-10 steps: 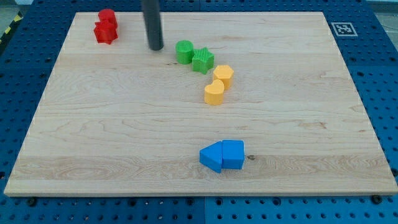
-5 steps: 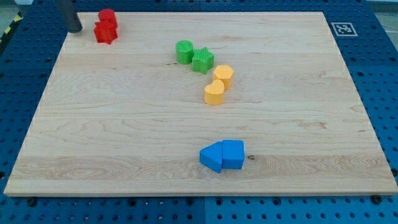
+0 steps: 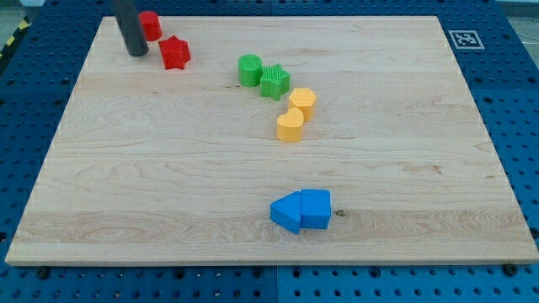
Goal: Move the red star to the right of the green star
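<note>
The red star (image 3: pixel 175 52) lies on the wooden board (image 3: pixel 168 168) near the view's top left. The green star (image 3: pixel 274 82) sits to its right, touching a green round block (image 3: pixel 249 70). My tip (image 3: pixel 137 51) rests on the board just left of the red star, with a small gap between them. A second red block (image 3: pixel 150 24) stands right beside the rod, above the star.
Two yellow blocks (image 3: pixel 302 102) (image 3: pixel 290 126) lie touching, just below and right of the green star. Two blue blocks (image 3: pixel 286 213) (image 3: pixel 316 209) sit together near the view's bottom centre. A marker tag (image 3: pixel 464 38) is at the board's top right corner.
My tip swept from near the green blocks to the board's top left corner, then right. The red star slid right and down, away from the other red block.
</note>
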`<state>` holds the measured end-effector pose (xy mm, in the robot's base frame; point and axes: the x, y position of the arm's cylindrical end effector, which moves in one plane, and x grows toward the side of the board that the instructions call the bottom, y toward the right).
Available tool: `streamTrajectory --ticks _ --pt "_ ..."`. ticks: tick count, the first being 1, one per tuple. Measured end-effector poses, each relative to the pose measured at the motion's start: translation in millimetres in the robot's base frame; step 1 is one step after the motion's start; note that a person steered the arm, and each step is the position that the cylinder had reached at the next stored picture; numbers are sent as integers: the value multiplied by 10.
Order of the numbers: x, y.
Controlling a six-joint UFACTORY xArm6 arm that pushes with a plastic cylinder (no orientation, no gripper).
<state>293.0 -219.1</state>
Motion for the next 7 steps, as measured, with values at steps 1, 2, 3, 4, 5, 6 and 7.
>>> streamTrajectory --ticks 1,2,3,4,5,6,7 --pt "70 288" --pt "70 763" --pt "36 1026" --pt "-32 1199" --pt "-201 1654" --pt "-253 1841" --pt "-410 1696"
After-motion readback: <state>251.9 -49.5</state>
